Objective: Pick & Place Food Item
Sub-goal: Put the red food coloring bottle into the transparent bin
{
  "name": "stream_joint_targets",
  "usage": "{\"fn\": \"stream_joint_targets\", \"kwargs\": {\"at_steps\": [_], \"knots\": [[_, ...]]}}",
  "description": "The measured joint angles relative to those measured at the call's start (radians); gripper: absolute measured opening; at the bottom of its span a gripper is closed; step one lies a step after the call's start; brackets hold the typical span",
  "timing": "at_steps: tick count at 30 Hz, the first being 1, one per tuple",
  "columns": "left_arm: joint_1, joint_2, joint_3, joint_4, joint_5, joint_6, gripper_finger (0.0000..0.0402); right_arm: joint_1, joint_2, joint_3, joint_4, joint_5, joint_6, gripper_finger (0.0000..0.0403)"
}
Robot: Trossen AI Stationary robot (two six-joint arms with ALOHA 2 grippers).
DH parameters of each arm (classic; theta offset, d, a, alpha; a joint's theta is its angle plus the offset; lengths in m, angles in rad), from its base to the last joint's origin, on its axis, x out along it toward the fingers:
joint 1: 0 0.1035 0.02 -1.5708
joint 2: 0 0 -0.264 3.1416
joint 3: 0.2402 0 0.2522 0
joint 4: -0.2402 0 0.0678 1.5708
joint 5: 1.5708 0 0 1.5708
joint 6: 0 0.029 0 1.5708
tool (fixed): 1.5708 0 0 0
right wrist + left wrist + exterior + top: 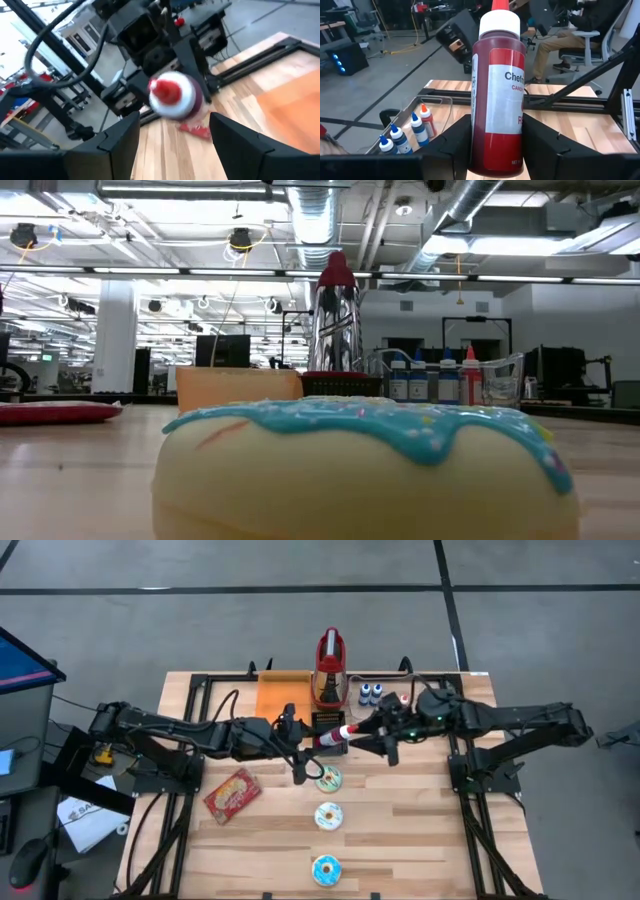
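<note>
The food item, a flat red snack packet (232, 793), lies face up on the wooden table at the near left; the low view shows it far left (55, 412); no gripper touches it. My left gripper (318, 744) is at the table's middle, shut on a red sauce bottle (498, 95) with a white cap (345, 730). My right gripper (362, 732) faces it from the right, open. In the right wrist view its fingers stand on either side of the cap (172, 95) with gaps between. My left gripper pinches the bottle's lower body (495, 150) between its two fingers (451, 147), one on each side. The fingers come nearly level from the table's left. The bottle is lifted clear of the table, its capped end pointing toward the table's right, at my right gripper.
Three iced doughnut discs (328, 778) (328, 815) (327, 870) lie in a row down the table's middle. The nearest fills the low view (370, 465). At the back stand a red-topped shiny appliance (327, 665), an orange bin (284, 692) and small bottles (372, 693).
</note>
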Motion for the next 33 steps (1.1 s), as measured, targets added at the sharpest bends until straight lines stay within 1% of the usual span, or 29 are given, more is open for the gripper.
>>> {"fn": "stream_joint_targets", "kwargs": {"at_steps": [7,10,15,24,28,33], "knots": [[0.0,0.0,0.0,-0.001,0.0,-0.001,0.0141,0.0,0.047,0.0,0.124,0.06,-0.031,0.0231],[0.0,0.0,0.0,-0.001,0.0,-0.006,0.0141,-0.001,0.048,0.0,0.141,0.078,-0.048,0.023],[0.0,0.0,0.0,-0.003,0.001,-0.007,0.0141,-0.001,0.047,0.0,0.127,0.08,-0.051,0.0228],[0.0,0.0,0.0,0.0,0.001,-0.008,0.0141,-0.001,0.047,0.0,0.106,0.079,-0.05,0.0206],[0.0,0.0,0.0,0.008,0.001,-0.011,0.0141,-0.001,0.047,0.0,0.107,0.078,-0.049,0.0185],[0.0,0.0,0.0,0.011,-0.003,-0.04,0.0141,-0.001,0.046,0.0,0.104,0.083,-0.058,0.0131]]}}
